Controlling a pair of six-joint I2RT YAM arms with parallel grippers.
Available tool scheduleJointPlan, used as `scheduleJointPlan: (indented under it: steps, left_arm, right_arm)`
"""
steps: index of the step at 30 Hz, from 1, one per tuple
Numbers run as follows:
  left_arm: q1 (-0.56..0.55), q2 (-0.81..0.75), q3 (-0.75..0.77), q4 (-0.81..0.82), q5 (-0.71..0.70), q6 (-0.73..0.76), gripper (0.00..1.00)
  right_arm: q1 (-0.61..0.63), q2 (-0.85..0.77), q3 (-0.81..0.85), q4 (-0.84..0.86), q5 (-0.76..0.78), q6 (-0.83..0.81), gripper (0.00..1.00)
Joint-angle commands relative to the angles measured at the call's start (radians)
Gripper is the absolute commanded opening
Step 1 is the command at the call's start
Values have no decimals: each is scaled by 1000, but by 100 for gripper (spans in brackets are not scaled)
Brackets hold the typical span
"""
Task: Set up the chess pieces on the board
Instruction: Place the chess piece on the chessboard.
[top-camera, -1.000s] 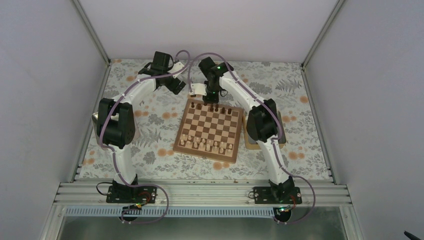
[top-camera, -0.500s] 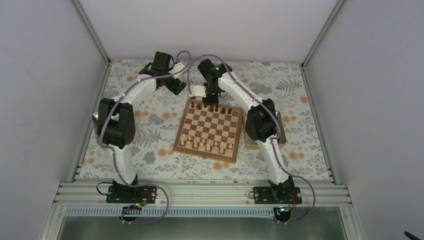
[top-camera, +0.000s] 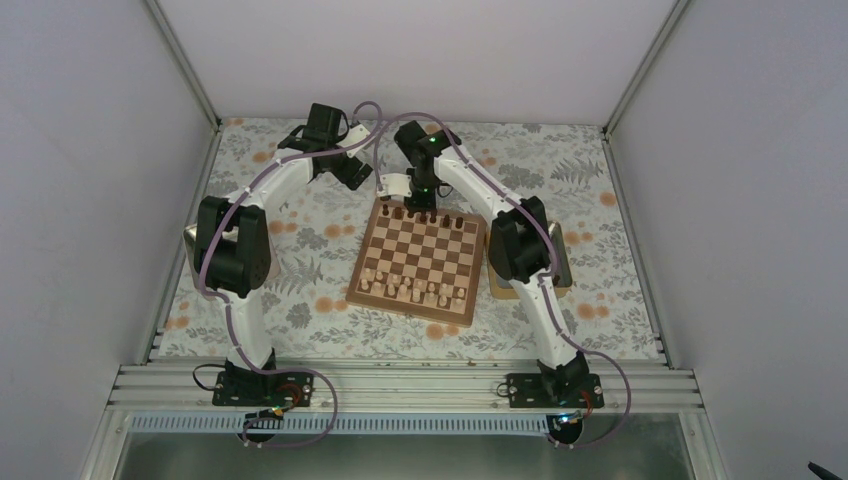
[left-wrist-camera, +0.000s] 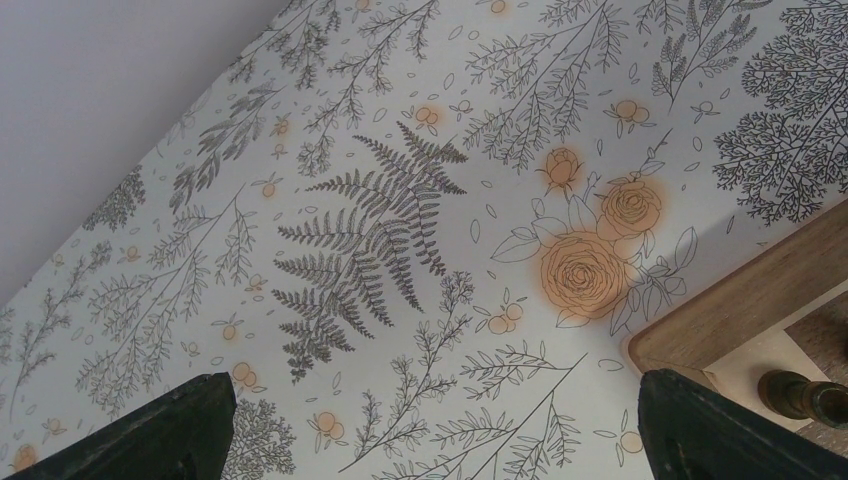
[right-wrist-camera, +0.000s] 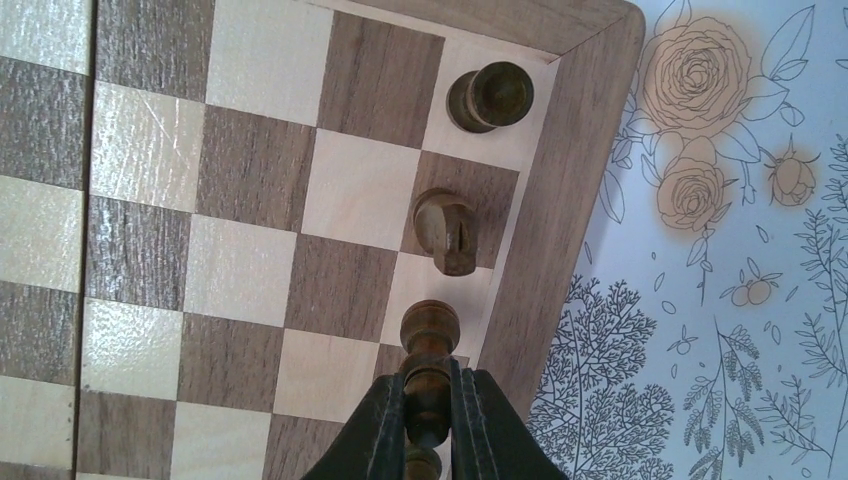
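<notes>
Board, where is it?

— The board (top-camera: 420, 258) lies in the middle of the flowered tablecloth (top-camera: 300, 215), turned slightly askew, between the two arms.

And the pieces?

— Pale pieces (top-camera: 415, 290) stand in two rows along the near edge. Dark pieces (top-camera: 405, 213) stand along most of the far edge, from its left corner nearly to the right one.

What does the right gripper have?

— The right gripper (right-wrist-camera: 428, 378) is over that far left part of the board. Its fingers (right-wrist-camera: 385, 425) are pinched narrow on the stem of a tall dark piece (right-wrist-camera: 430, 325). The piece is upright over the third square from the corner. I can't tell whether its foot touches the wood, because the fingers hide it.

What stands beside it?

— A rook (right-wrist-camera: 490, 97) sits on the corner square and a knight (right-wrist-camera: 445, 230) on the next one. Both are upright and clear of each other and of the held piece.

And the left gripper?

— The left gripper (left-wrist-camera: 432, 385) hangs above the tablecloth just off the board's far left corner. Its fingers (left-wrist-camera: 150, 440) are spread wide, with only cloth showing between them. In its own view the board's corner shows at the right with one dark piece on it.

Anything else?

— A tray (top-camera: 497, 290) sits just beside the board's right edge, mostly hidden under the right arm.
</notes>
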Motion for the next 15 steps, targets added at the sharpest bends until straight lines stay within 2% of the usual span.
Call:
scheduleJointPlan:
  steps: [1, 15]
  left_arm:
    - [-6, -3, 26, -9, 11, 5, 100]
    - [-6, -9, 22, -4, 12, 3, 100]
  right_arm:
    - [11, 14, 2, 17, -5, -12, 9]
    - [11, 24, 3, 13, -9, -14, 10]
